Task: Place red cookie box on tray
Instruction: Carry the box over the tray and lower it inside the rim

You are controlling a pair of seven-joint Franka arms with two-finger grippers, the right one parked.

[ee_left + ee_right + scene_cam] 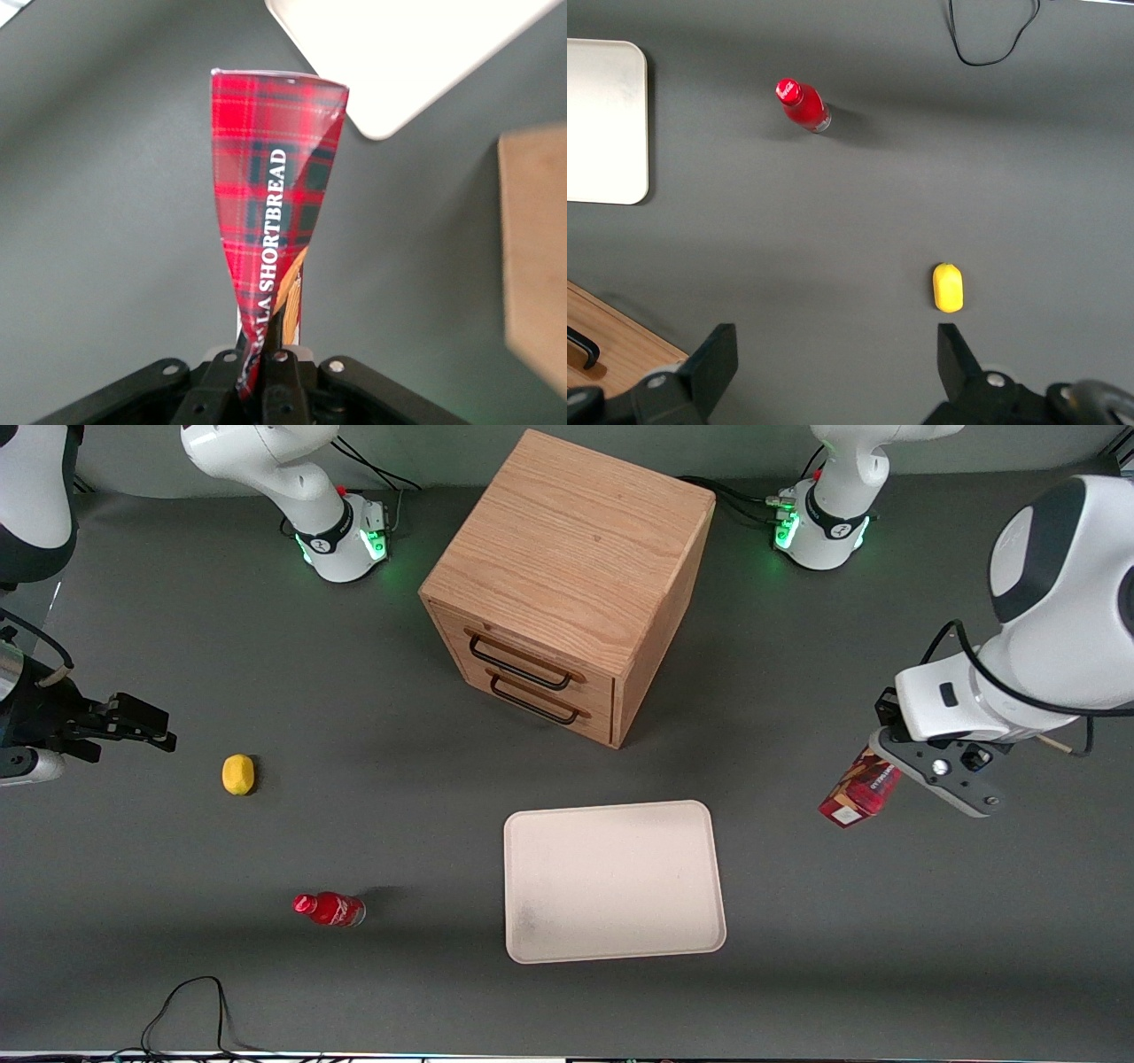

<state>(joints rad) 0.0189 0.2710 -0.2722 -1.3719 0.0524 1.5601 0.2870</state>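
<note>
The red cookie box (276, 208) has a red checked pattern, and white letters down its side are spelling "SHORTBREAD", with "LA" just before that word. The rest of the writing is hiding near the pincer (259, 372). A small tan cookie picture is showing close to where the box is being pinched.

The pincer is squeezing one end of the box between its black fingers (282, 382), shut tight on it. The box is sticking straight out from the pincer, and its side is looking bent and twisted.

In the front view, the working arm's white wrist (952, 704) is reaching in over the table (354, 815) from its own end. The pincer (886, 766) is pointing down and in toward the tray. The red cookie box (858, 790) is tilting out from under it, toward seven o'clock. The box is at about three o'clock from the tray (611, 881), well apart from it, and it is not over the tray yet.

The cream tray is lying flat with nothing on it, just a faint grey smudge near one corner. At twelve o'clock from the tray, a wooden drawer box (567, 584) is standing with both drawers closed.

A small red bottle (330, 909) is standing at nine o'clock from the tray. A yellow lemon (237, 774) is sitting at about ten o'clock.
</note>
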